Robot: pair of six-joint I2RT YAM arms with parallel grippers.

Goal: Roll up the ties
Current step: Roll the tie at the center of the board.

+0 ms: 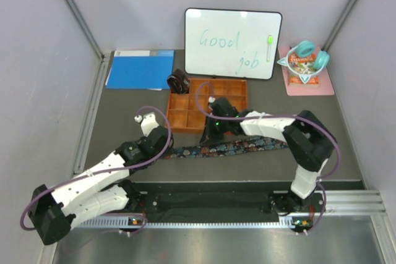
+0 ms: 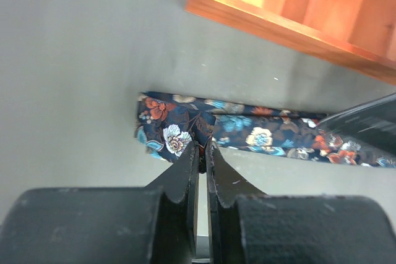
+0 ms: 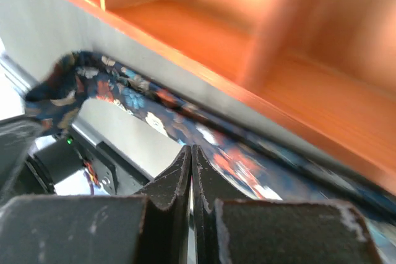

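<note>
The floral tie [image 1: 235, 147] lies stretched across mid-frame in the top view, below the orange tray [image 1: 242, 82]. It looks light, limp and slippery, best taken at its folded left end. The left gripper [image 2: 202, 151] pinches that end, jaws nearly together. The right gripper [image 3: 190, 153] is closed tight and empty, close by the tie.

Floral tie [image 2: 260, 135] runs off the right edge; the tray [image 3: 216, 35] is blurred

One tie is counted: a floral tie [image 1: 247, 146]. One tray [image 1: 183, 110] is tallied, one whiteboard [image 1: 232, 42], one marker [image 1: 269, 40], one folder [image 1: 140, 69], one mat [image 1: 327, 81], one headset [image 1: 304, 49]. Two arms are noted: left arm [image 1: 93, 180], right arm [image 1: 306, 143].
</note>
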